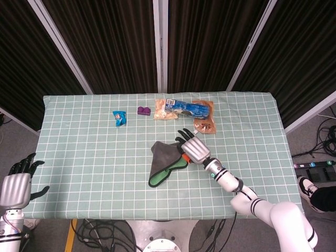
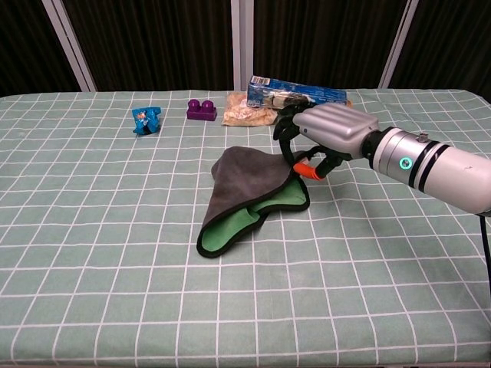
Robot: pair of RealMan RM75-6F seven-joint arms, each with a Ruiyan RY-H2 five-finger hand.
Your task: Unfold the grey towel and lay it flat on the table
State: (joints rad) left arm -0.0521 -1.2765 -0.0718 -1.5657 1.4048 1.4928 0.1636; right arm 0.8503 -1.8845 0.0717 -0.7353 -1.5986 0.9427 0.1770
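Observation:
The grey towel (image 1: 164,157) (image 2: 245,188) lies folded in a rough triangle at mid-table, its green underside showing along the near edge. My right hand (image 1: 194,148) (image 2: 330,130) is closing on the towel's right corner with fingers curved down onto the cloth. Its orange thumb tip (image 2: 305,170) touches the towel's right edge. The corner is being pinched between fingers and thumb. My left hand (image 1: 16,188) hangs off the table's near left corner, fingers apart and holding nothing.
Along the far side lie a blue wrapper (image 1: 119,117) (image 2: 146,119), a purple brick (image 1: 144,111) (image 2: 202,109), a blue snack pack (image 1: 184,107) (image 2: 295,90) on a pale bag, and a brown packet (image 1: 203,124). The green checked cloth (image 1: 79,157) covers the table.

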